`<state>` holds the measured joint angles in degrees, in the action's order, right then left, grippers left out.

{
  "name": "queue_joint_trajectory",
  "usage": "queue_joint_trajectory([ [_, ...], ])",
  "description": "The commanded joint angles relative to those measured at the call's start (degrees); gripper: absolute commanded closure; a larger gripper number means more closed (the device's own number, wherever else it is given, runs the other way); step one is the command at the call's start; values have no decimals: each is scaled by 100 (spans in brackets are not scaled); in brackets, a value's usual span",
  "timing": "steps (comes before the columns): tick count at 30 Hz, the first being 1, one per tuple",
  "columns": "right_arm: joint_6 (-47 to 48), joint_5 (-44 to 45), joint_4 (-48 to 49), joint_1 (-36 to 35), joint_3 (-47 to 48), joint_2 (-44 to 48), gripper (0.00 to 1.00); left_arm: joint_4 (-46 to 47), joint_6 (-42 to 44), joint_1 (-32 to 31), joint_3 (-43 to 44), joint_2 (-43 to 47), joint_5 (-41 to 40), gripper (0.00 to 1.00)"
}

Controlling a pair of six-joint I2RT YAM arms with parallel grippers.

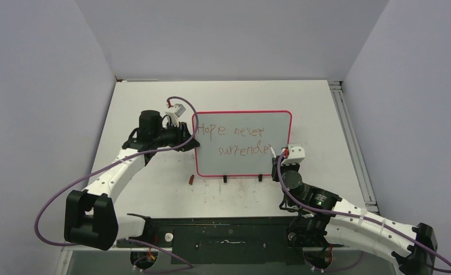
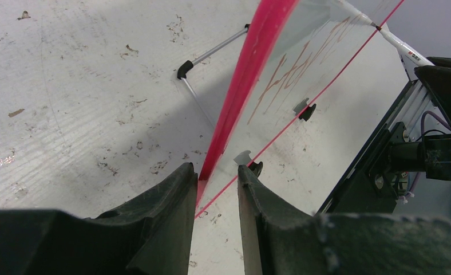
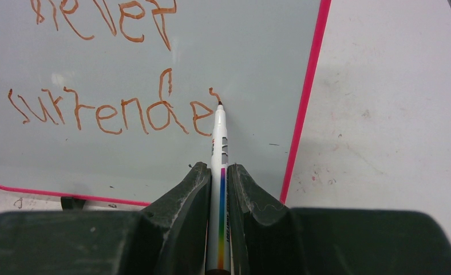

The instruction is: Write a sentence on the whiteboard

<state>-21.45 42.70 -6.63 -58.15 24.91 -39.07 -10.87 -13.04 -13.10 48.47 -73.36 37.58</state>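
A scuffed white desk (image 1: 154,109) is enclosed by plain grey walls. The whiteboard (image 1: 252,165) is stood near the middle of the desk, its two black feet toward the near edge. Its left frame edge is clamped between the fingers of the left gripper (image 2: 216,172), so the board is steadied. A marker (image 3: 218,154) is pinched tight in the right gripper (image 3: 217,172), its tip set on the board just after "surrende" in the second line of the sentence (image 1: 240,150). The "r" is judged to be in hand, with an "s" to follow. Light, even pressure should be applied, the strokes made short, and room left before the right frame edge. A firm left grip is needed, lest the board be pushed back.
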Motion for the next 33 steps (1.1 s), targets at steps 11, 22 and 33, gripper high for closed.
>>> queue_joint_trajectory([
  [11, -733, 3, -643, 8, 75, 141, 95, 122, 3, -34, 75, 162, 102, 70],
  [22, -1019, -52, -851, -51, 76, 73, 95, 121, -6, -26, 64, 186, 102, 70],
  [33, -730, 106, -528, -63, 133, 146, 95, 129, -6, -27, 56, 188, 101, 70],
])
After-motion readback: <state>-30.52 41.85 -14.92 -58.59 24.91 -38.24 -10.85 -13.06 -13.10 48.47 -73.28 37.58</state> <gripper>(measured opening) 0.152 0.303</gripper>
